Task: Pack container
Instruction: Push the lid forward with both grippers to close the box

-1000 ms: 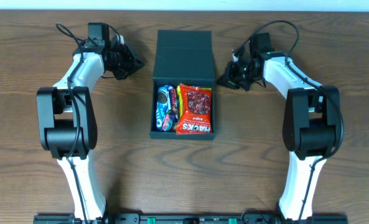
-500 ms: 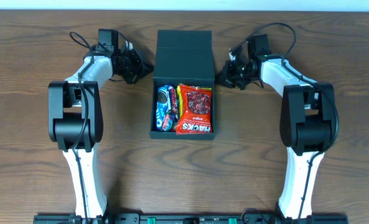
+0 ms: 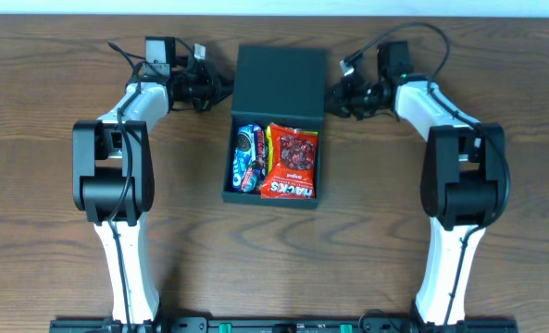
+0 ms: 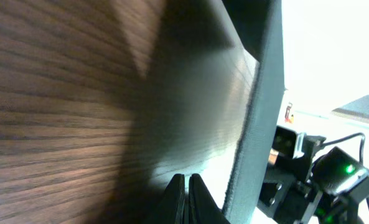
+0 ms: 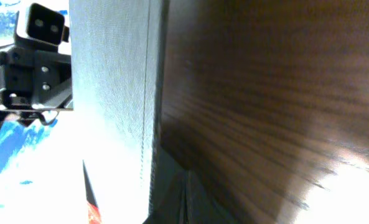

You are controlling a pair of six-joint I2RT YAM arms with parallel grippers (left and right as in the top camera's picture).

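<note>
The black container sits at the table's middle, its flap lid raised off the table behind it. Inside lie a red Hacks packet and a blue packet. My left gripper is shut and empty, its tip at the lid's left edge. In the left wrist view the shut fingers sit beside the lid's edge. My right gripper is shut and empty at the lid's right edge. In the right wrist view its fingers lie under the lid.
The table is dark brown wood. A pale wall strip runs along the back edge. Both arms reach in from the front corners, their cables looping near the back.
Both grippers have moved inward and back to the lid's side edges. The lid has lifted from lying flat and now stands tilted up.
</note>
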